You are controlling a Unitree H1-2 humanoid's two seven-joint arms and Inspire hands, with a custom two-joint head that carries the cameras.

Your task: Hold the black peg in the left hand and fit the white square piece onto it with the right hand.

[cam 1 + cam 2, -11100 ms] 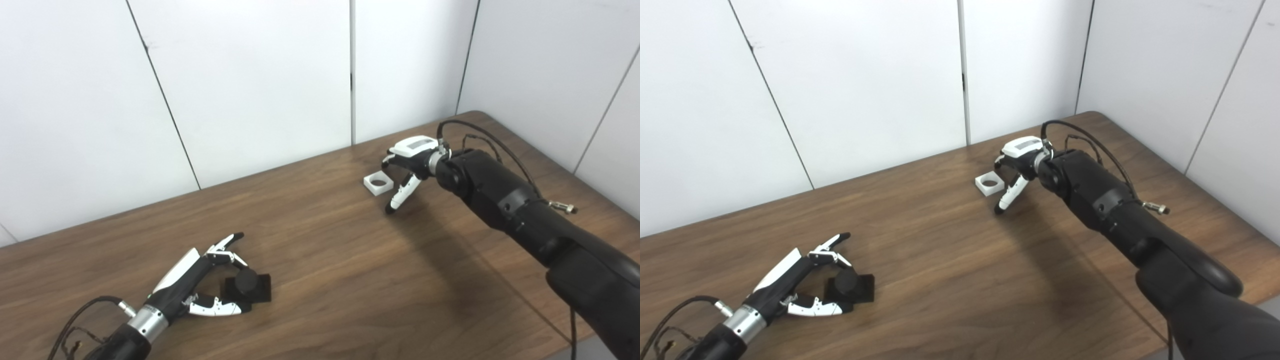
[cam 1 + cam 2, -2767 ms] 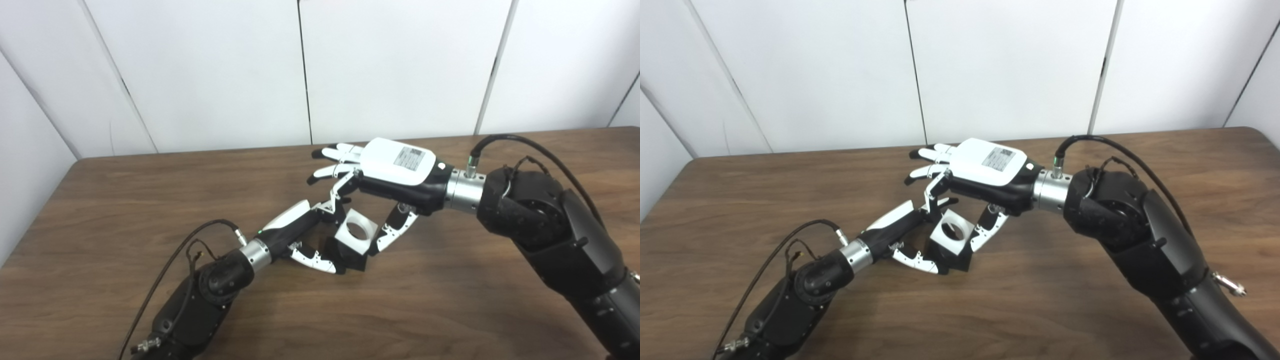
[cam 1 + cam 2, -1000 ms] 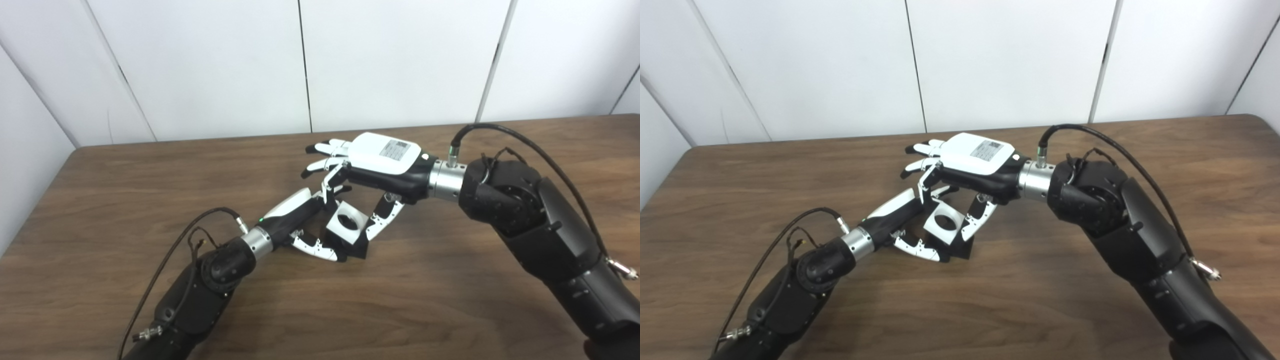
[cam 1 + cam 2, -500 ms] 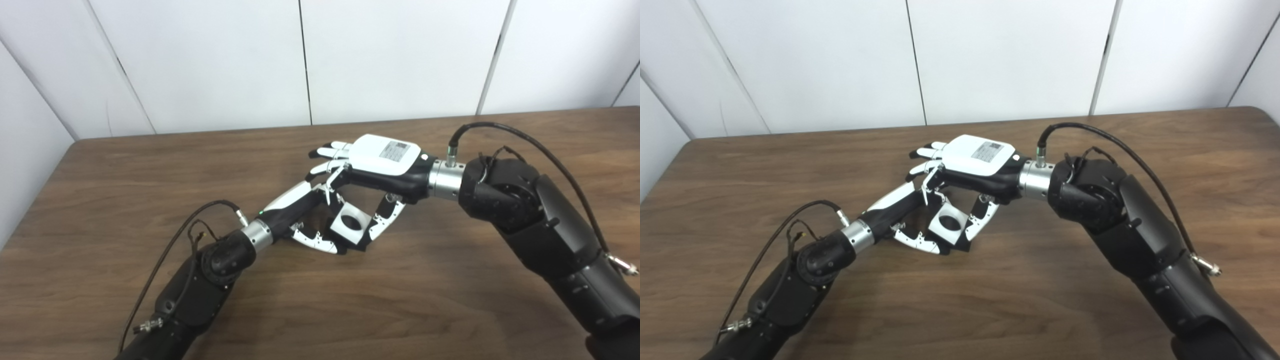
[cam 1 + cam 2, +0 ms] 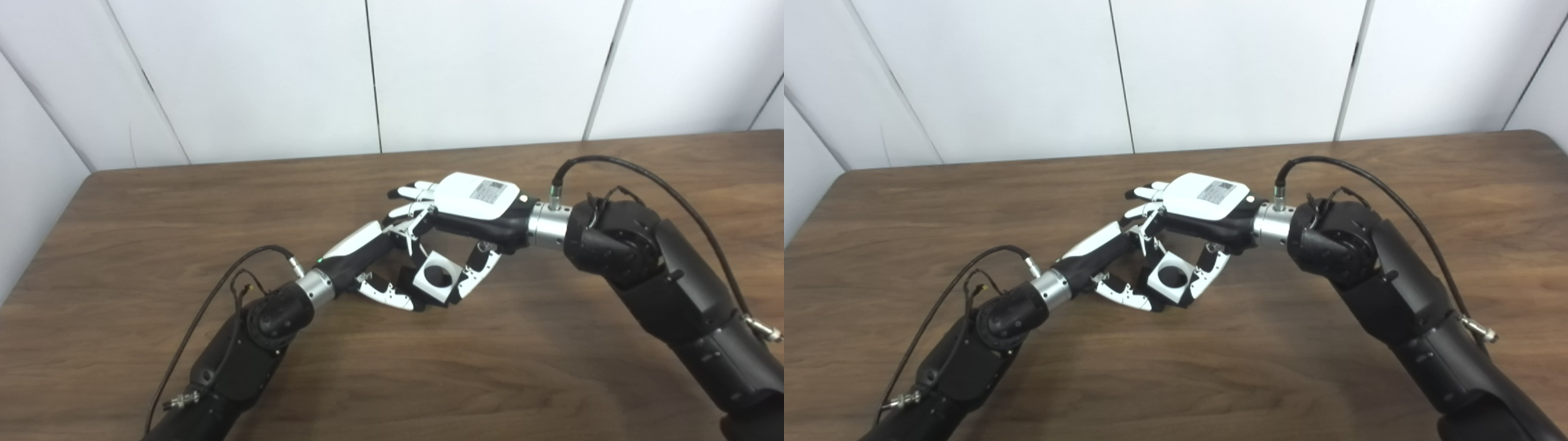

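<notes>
Pinching the white square piece [image 5: 437,276] over the black peg [image 5: 409,283] low above the surface [image 5: 153,220], the right hand [image 5: 471,208] risks jamming it tilted if the hole misses, or knocking the peg loose from the grasping left hand [image 5: 373,260].

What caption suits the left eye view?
Right hand lowers white square piece onto black peg held by left hand.
</notes>
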